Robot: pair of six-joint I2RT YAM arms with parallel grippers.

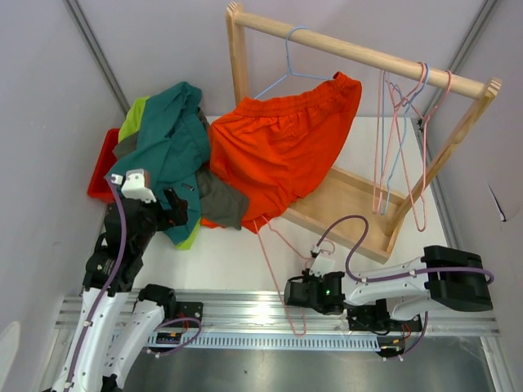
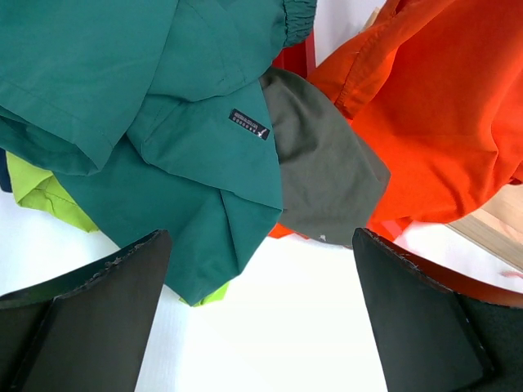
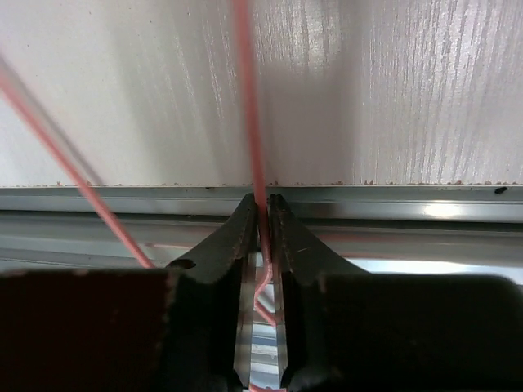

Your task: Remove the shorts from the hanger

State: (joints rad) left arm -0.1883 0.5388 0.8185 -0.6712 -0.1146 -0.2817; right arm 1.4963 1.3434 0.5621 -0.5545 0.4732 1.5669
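Right gripper [image 3: 260, 214] pinches a thin pink wire hanger [image 1: 278, 273] at the table edge; left gripper [image 2: 261, 310] gapes over heaped teal fabric shorts [image 2: 147, 98], beside bright orange shorts [image 1: 282, 147].

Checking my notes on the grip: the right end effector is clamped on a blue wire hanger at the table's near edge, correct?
Not quite. The right end effector is clamped on a pink hanger, not a blue one; the right wrist view shows it. The rest holds: it is at the table's near edge.
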